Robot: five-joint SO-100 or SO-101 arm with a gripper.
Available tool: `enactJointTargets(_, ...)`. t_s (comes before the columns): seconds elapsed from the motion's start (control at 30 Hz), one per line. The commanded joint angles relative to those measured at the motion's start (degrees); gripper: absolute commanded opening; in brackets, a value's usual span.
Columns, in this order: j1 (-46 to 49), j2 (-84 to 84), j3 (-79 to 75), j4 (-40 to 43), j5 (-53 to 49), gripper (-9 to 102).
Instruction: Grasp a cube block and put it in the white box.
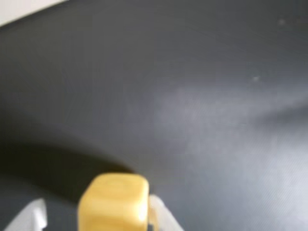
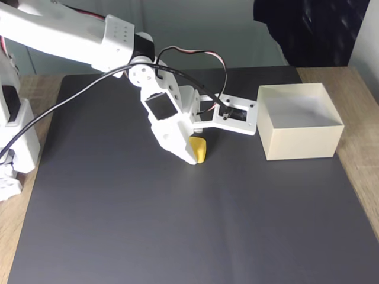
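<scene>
While betw. still-open claw (image 2: 194, 155) tips, cube block (image 2: 200, 150) sits left of white box (image 2: 299, 142).

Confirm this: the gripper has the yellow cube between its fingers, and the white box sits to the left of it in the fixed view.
Wrong side. In the fixed view the white box sits to the right of the gripper, which does have the yellow cube between its fingers.

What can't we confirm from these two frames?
- Cube block off the mat or resting on it: fixed view, the gripper covers most of it.
- Cube's lower part: wrist view, cut by the bottom edge and blurred.
- White box floor: fixed view, the near part is behind the front wall.
</scene>
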Motion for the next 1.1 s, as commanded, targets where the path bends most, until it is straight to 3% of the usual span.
enactJointTargets(0.0, -0.8, 0.5, -2.3, -0.7, 0.4, 23)
enactJointTargets(0.5, -1.1, 1.6, -2.2, 1.8, 0.6, 0)
enactJointTargets(0.77, -1.4, 5.0, -2.3, 2.5, 0.3, 0)
enactJointTargets(1.07, -4.3, 12.6, -7.4, -5.2, -3.2, 0)
